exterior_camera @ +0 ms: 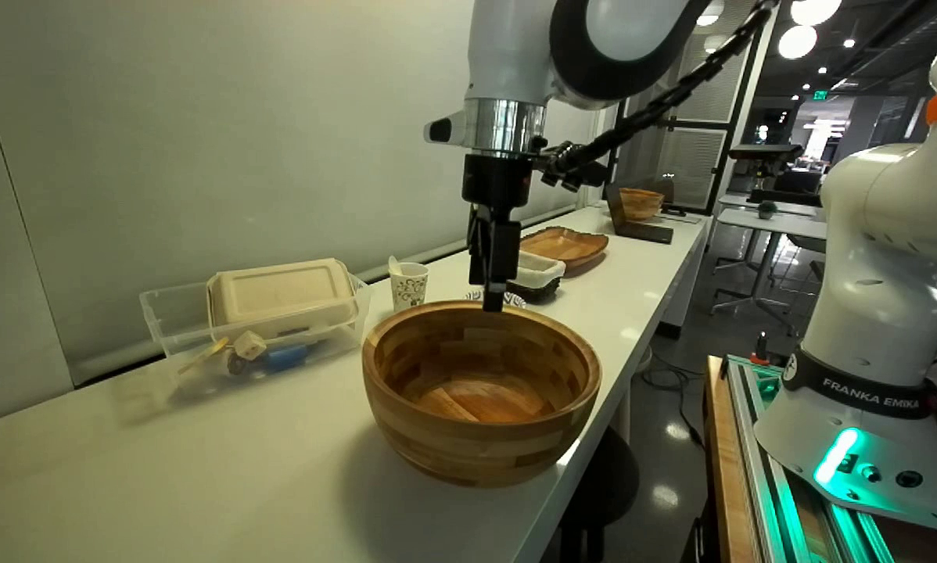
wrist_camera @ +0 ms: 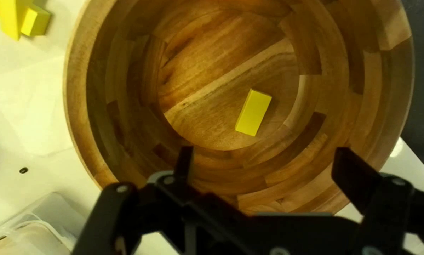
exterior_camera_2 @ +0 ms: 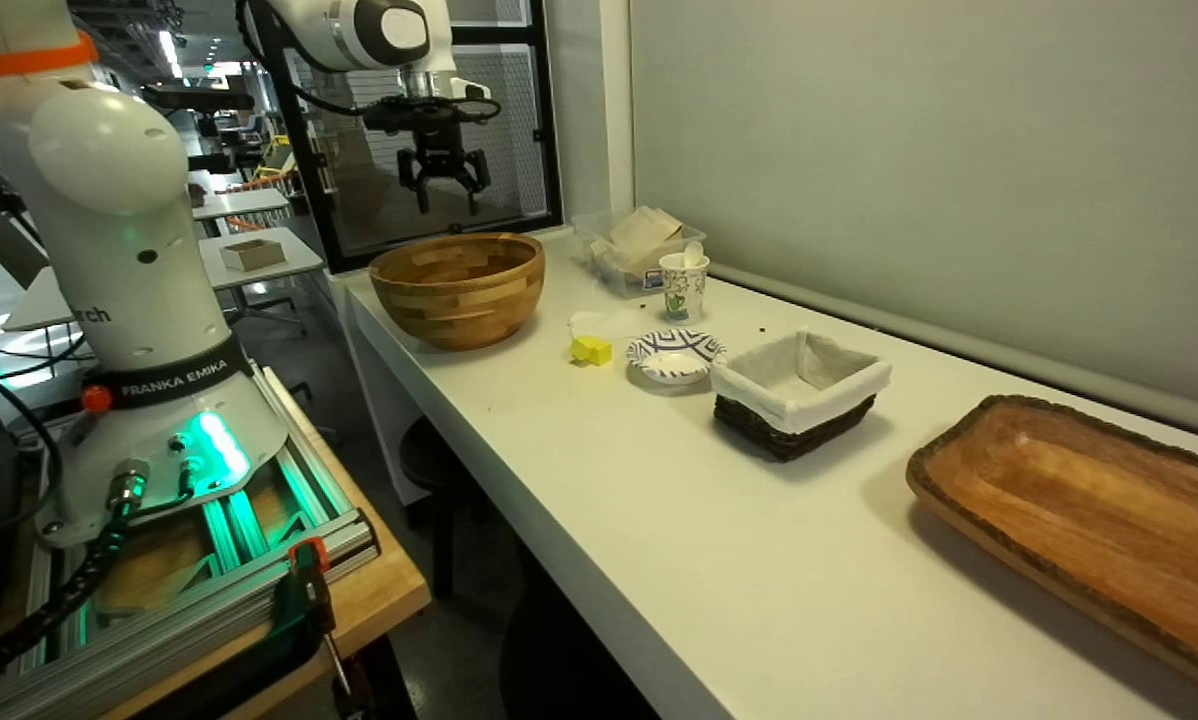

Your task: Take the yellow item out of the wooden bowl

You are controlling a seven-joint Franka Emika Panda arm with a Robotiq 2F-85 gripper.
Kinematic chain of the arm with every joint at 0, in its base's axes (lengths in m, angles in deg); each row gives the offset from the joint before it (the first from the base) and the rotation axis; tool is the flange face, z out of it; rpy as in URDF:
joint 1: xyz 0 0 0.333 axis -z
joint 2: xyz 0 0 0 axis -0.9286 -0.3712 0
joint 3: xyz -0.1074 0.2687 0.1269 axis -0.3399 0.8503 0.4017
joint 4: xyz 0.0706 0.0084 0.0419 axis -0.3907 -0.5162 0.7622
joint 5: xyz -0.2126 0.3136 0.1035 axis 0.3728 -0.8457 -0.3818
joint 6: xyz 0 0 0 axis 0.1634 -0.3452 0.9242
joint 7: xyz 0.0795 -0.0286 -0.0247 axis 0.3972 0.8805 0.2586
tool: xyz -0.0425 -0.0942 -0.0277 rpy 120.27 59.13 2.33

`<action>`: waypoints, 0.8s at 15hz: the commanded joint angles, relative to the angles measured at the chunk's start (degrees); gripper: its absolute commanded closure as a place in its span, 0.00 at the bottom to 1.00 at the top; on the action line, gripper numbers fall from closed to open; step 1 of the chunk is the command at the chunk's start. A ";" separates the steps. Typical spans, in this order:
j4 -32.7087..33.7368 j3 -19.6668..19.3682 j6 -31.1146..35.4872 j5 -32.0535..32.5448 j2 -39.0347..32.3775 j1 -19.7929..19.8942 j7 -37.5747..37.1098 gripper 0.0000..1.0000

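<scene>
"How does the claw [exterior_camera_2: 448, 203] stand?"

"Wide. In the wrist view its two fingers [wrist_camera: 355, 177] are well apart, and both exterior views put it above the wooden bowl [exterior_camera_2: 459, 305]."

"And the yellow block [wrist_camera: 253, 112]?"

"Below the claw, on the floor of the bowl (the wrist view shows it between the lines of the two fingers, apart from both)."

"What sits just outside the bowl?"

"Lower than the claw and off to one side, some yellow pieces [exterior_camera_2: 591, 350] lie clustered on the white counter [exterior_camera_2: 599, 480]. A clear container [exterior_camera: 175, 313] is down there too, near the bowl, with a beige box [exterior_camera: 285, 291] in it."

"And farther from the claw?"

"A patterned cup [exterior_camera_2: 683, 295] with a pale utensil [exterior_camera_2: 694, 252] in it, and a blue-and-white dish [exterior_camera_2: 674, 357]. A lined basket [exterior_camera_2: 819, 405] comes just past the dish. Well beyond lies a brown wooden tray [exterior_camera_2: 1069, 500], and in an exterior view a laptop [exterior_camera: 640, 231] sits past that."
</scene>
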 commanded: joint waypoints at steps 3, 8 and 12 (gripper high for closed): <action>-2.95 1.91 11.54 4.05 -5.10 0.16 -6.60 0.00; -4.01 2.25 20.54 4.27 -11.72 0.00 -8.53 0.00; -3.67 2.70 21.96 7.52 -15.62 -0.55 -12.35 0.00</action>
